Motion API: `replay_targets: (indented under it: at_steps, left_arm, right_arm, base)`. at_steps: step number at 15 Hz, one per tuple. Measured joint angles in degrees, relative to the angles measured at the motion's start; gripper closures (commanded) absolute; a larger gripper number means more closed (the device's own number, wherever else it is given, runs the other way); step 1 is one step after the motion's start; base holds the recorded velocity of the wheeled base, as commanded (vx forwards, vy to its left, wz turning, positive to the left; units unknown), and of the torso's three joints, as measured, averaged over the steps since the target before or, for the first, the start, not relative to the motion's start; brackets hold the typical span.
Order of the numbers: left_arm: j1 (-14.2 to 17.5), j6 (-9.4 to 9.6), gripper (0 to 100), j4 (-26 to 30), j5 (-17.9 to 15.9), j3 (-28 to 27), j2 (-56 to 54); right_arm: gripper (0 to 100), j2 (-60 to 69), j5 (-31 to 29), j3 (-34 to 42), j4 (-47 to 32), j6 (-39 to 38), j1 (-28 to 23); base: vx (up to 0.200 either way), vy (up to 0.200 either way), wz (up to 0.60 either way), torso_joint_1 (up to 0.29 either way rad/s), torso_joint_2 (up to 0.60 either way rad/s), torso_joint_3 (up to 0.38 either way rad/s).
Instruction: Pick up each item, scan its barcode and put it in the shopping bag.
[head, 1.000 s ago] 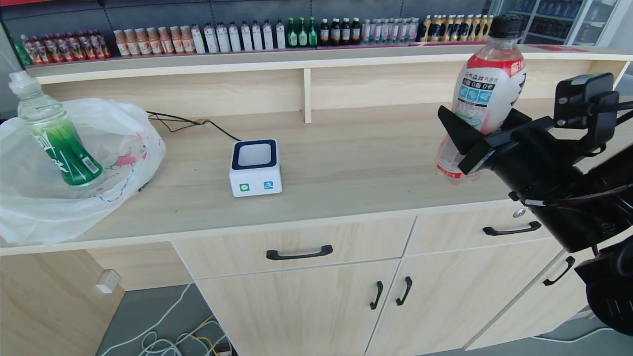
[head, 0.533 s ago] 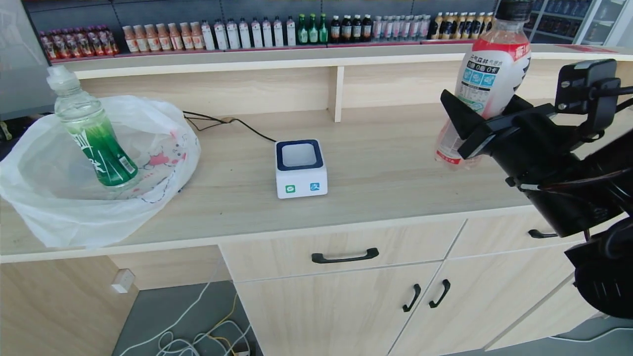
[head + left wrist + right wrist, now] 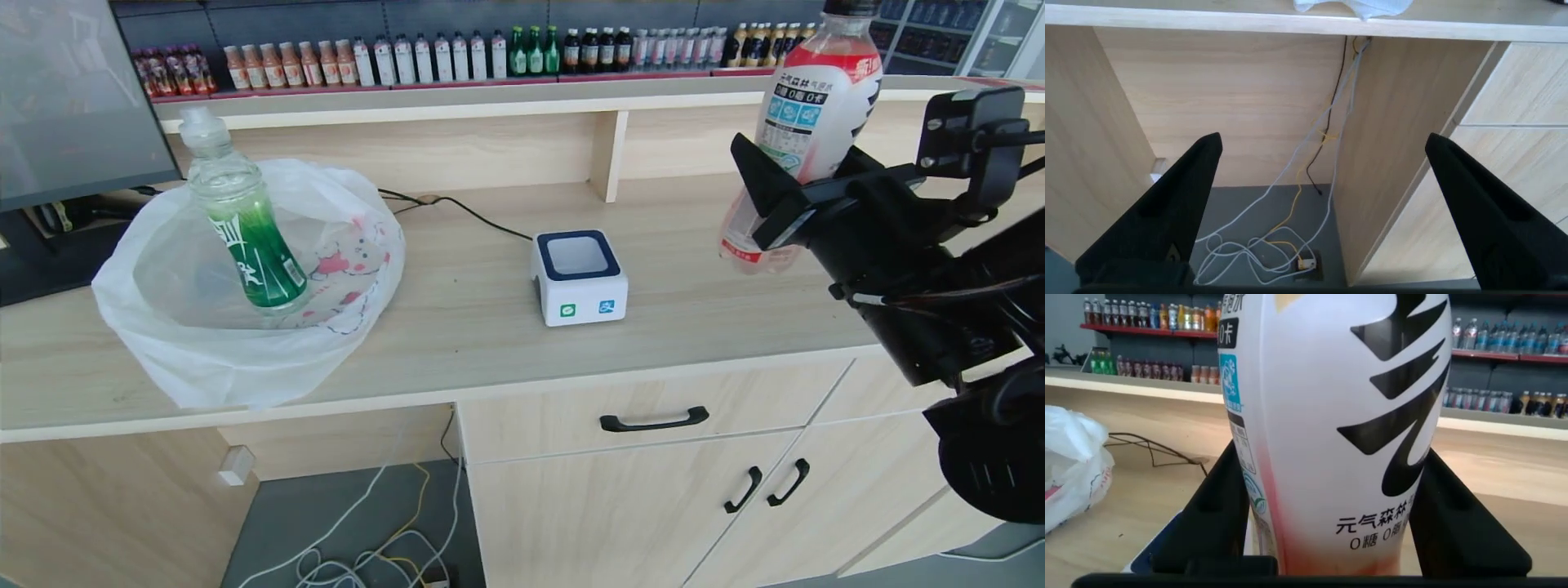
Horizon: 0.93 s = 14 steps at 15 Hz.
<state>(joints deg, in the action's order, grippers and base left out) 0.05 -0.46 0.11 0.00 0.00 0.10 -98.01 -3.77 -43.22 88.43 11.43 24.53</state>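
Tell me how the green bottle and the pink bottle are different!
The green bottle stands leaning inside the shopping bag; the pink bottle is held up in the right gripper. The green bottle has a pale cap, the pink bottle a dark one. Both are labelled drink bottles.

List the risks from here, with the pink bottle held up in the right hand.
1. The right hand grips the pink bottle low on its body, so the tall top could tip or slip when it is turned toward the scanner.
2. A green bottle leans in the shopping bag; setting a second one in might topple it.
3. A low pass could knock the small scanner aside.
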Motion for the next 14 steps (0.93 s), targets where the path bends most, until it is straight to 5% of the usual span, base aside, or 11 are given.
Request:
replay_targets:
  at_steps: [5,14]
  left_arm:
    - [0.02,0.04,0,-0.04,0.00,0.00,0.00]
    - [-0.05,0.22,0,0.00,0.00,0.00,0.00]
  right_arm:
    - [100,-0.22,-0.59,-3.04,-0.11,0.27,0.74]
    - [100,1.65,1.67,-1.88,-3.58,5.75,2.39]
  base:
    - [0.000,0.200,0.00,0.002,0.00,0.001]
    - [0.000,0.000,0.00,0.000,0.00,0.000]
